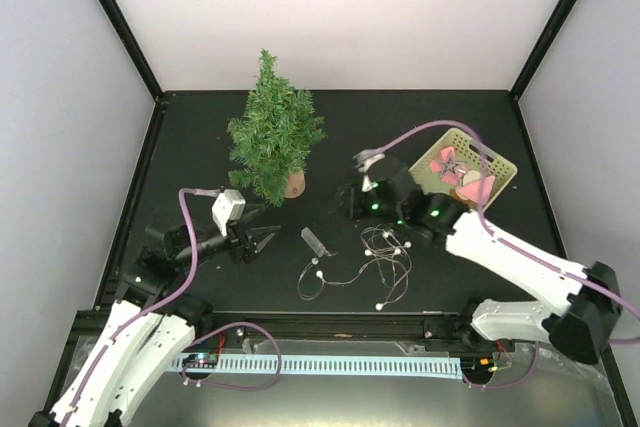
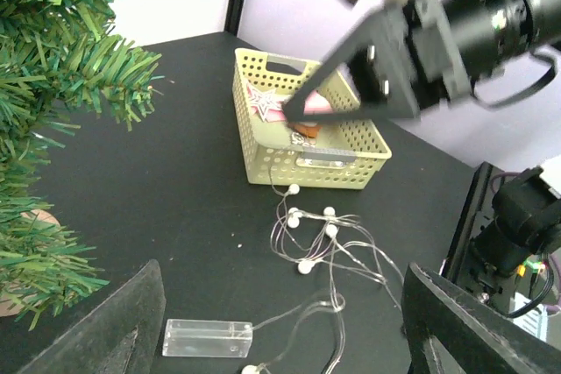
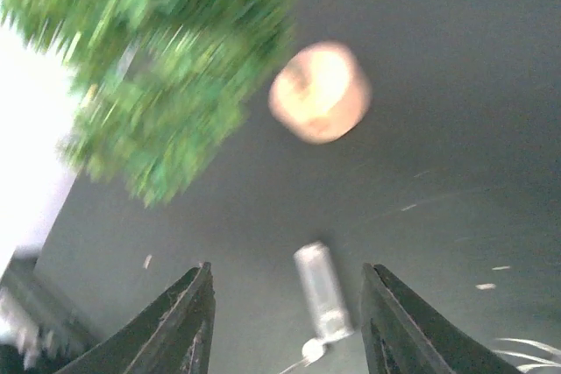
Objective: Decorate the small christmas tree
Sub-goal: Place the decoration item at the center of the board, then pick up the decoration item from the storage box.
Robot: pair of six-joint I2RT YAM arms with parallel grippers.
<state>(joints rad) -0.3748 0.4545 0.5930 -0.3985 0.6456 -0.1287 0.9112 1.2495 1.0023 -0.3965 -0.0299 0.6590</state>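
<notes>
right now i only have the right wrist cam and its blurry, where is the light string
Observer: The light string lies loose on the table, nearer the arm bases than the tree.
Operator: any ornaments around
Observer: A yellow basket at the far right holds red and pink pieces.
Operator: and the left gripper
Observer: The left gripper is open and empty, just left of the battery box.
</notes>
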